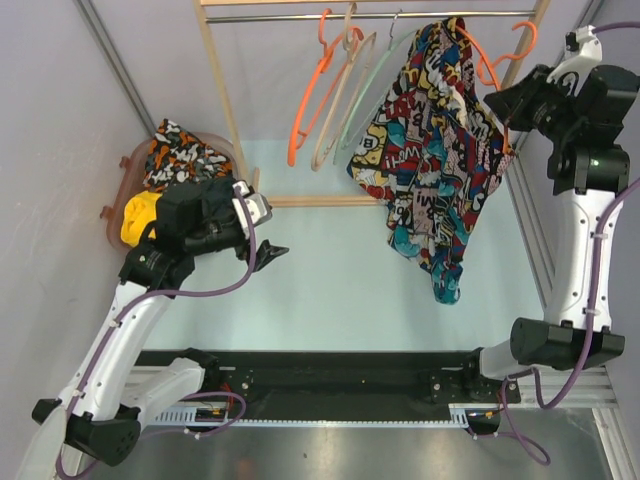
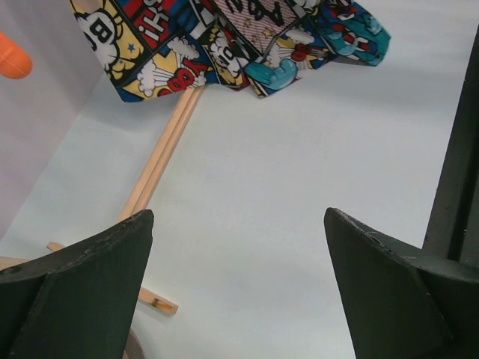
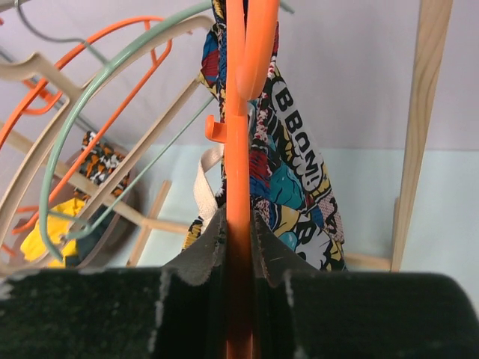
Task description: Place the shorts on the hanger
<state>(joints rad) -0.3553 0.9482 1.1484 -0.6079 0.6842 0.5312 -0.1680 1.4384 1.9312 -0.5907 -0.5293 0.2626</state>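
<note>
Floppy comic-print cloth shorts (image 1: 430, 160) in teal, red, yellow, black and white: draped over the wide thin-rod orange hanger (image 1: 487, 62). They hang at the far right of the scene, below the right end of the metal rail (image 1: 300, 17) of a wooden garment rack (image 1: 222, 100). I cannot tell whether the lowest cloth touches the pale blue-green tabletop (image 1: 330, 300).

The hanger's curled hook sits near the rail's right end. I cannot tell whether it is on the rail.

Right gripper (image 1: 497, 105): raised at far right, jaws pinching the hanger's orange rod. In the right wrist view the rod runs edge-on between the pads with the shorts just beyond it.

Further left on the rail: pale green wire hanger (image 1: 368, 90), beige hanger (image 3: 142, 148), thicker flat orange hanger (image 1: 308, 108).

Left gripper (image 1: 272, 252): raised well above the tabletop, left of centre, well apart from the shorts. Jaws are spread wide, with only tabletop showing between them.

Far left by the wall: translucent brown basket (image 1: 118, 190) holding an orange-black-white patterned garment (image 1: 180, 150) and a plain yellow garment (image 1: 140, 215).
</note>
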